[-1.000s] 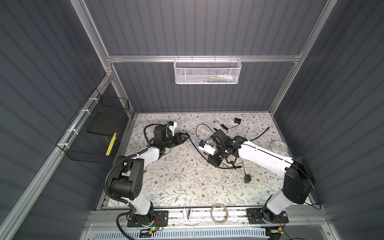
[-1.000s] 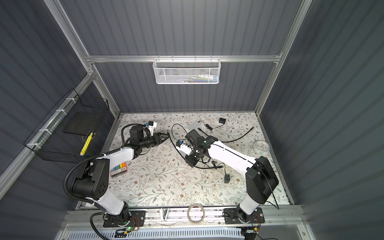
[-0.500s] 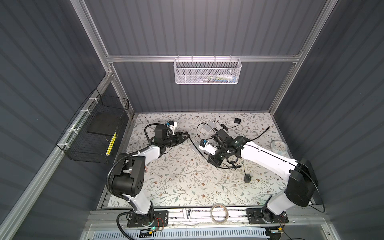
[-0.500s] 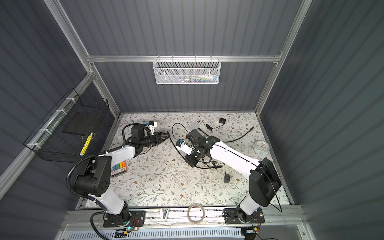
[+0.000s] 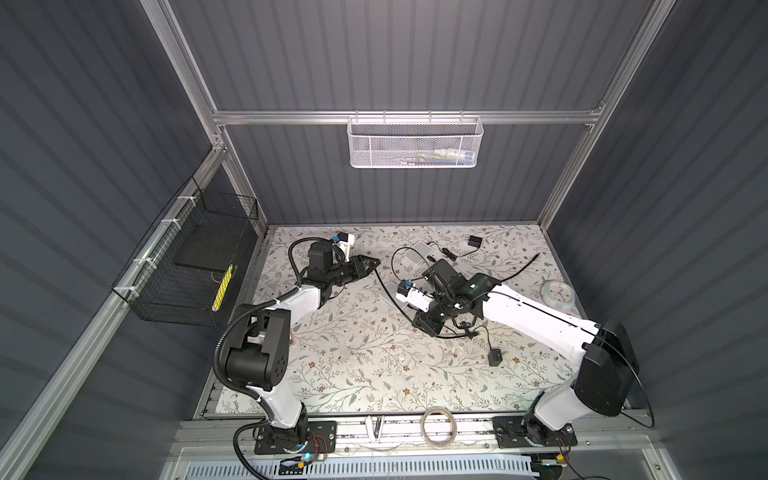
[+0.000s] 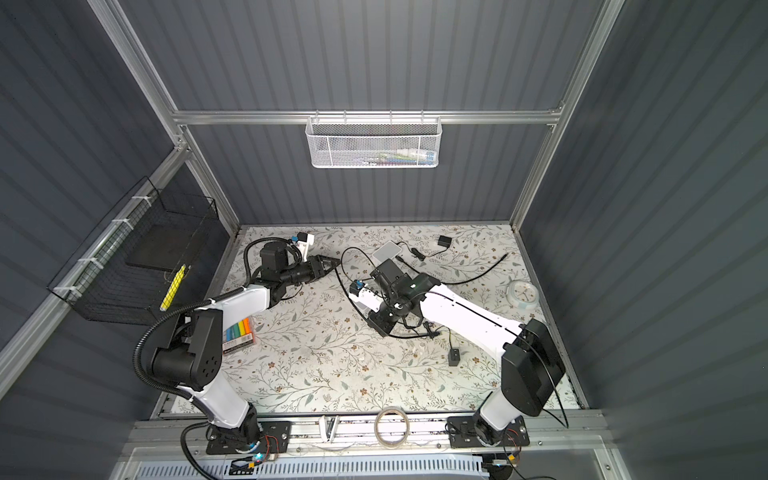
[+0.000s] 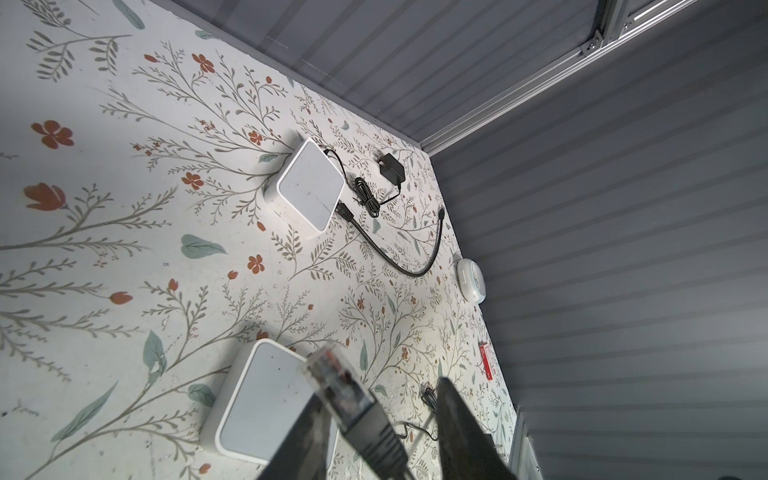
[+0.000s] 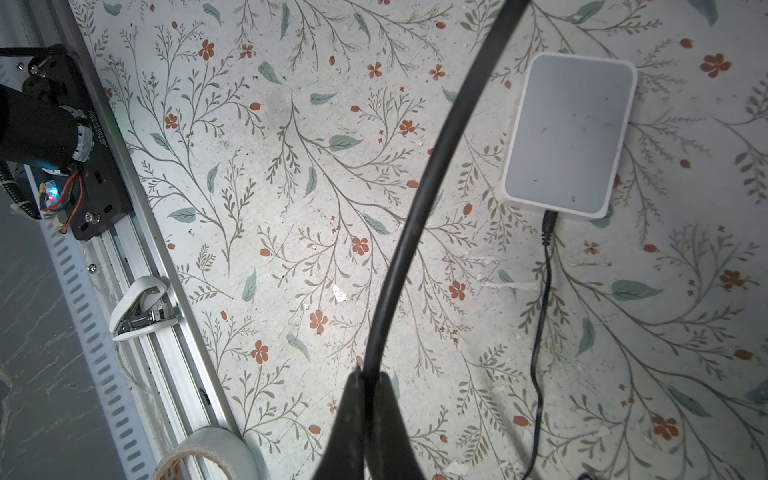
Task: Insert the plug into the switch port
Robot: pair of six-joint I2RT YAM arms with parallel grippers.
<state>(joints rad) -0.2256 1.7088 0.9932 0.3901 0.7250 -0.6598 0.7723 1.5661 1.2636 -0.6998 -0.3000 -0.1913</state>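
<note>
The one clear plug (image 7: pixel 334 376), on the end of a thick black cable (image 8: pixel 419 208), sits between the jaws of the left gripper (image 5: pixel 371 262). It is raised above the floral table (image 5: pixel 353 353) and short of both switches. In the left wrist view it lies against one finger, with a gap showing to the other finger (image 7: pixel 457 419). The jaws stand narrow, but I cannot tell whether they pinch it. Farther along the same cable, the right gripper (image 8: pixel 368 380) is clamped tight on it. Two white switches lie on the table. The nearer switch (image 7: pixel 266 399) is just beyond the plug, and the farther switch (image 7: pixel 309 189) has a second cable (image 7: pixel 413 274) curving away from its side. Two black power adapters show in a top view: a rear adapter (image 5: pixel 473 241) near the back wall and a front adapter (image 5: pixel 494 357). Farther out are one white clock (image 5: pixel 559 293), one tape roll (image 5: pixel 424 430) on the front rail and one marker box (image 6: pixel 239 332). Two baskets hang on the walls, a white mesh basket (image 5: pixel 415 143) and a black wire basket (image 5: pixel 183 270).
</note>
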